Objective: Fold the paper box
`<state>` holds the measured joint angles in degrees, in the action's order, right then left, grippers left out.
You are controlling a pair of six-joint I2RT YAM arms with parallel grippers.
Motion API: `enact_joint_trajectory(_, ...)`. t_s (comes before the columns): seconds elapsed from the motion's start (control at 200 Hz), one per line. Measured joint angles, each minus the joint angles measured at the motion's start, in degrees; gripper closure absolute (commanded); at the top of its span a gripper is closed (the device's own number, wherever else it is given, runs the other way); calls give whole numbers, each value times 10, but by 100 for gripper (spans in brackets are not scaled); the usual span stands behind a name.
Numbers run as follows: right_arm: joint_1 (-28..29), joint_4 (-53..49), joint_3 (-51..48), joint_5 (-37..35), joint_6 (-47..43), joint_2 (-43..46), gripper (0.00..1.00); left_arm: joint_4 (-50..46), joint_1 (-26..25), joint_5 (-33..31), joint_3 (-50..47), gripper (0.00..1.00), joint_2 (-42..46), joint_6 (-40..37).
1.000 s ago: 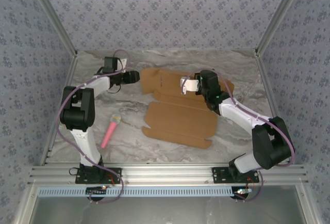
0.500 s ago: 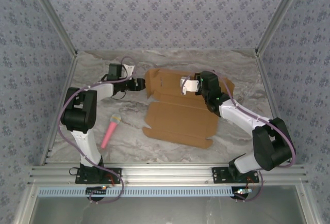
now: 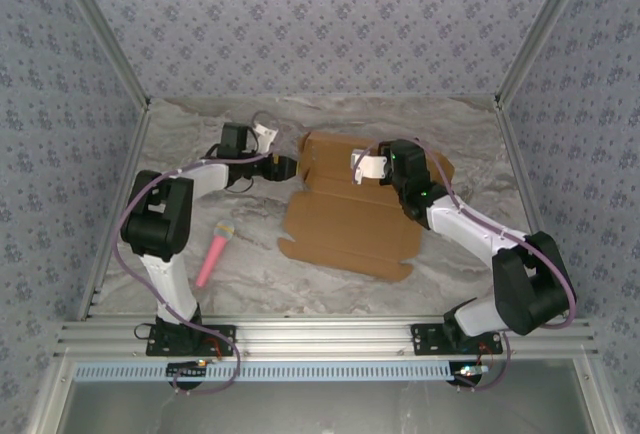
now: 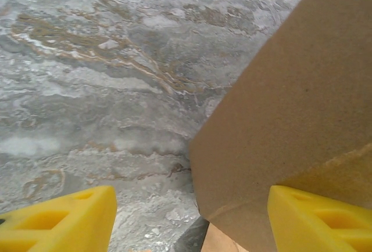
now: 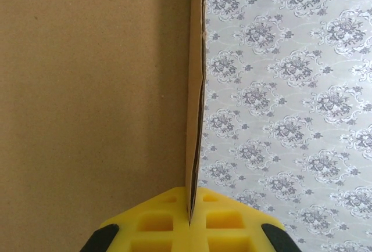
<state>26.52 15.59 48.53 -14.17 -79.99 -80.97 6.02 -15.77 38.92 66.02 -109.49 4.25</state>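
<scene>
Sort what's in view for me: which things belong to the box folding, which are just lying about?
For the job:
- paper box, one flap raised
- right hand, shut on its edge
- left hand, open at its left edge

Lying about:
- pink stick, on the table left of the box, apart from it

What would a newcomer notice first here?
A large brown cardboard paper box sheet lies mid-table. The right tool is shut on its raised far panel, the left tool open at that panel's left corner. A pink pen-like stick lies to its left.
</scene>
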Motion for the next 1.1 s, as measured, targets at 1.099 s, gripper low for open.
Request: enact_joint_trajectory(1.099,0,-6,-18,0,11,3,100,23,-43,1,-16,37,24,-73)
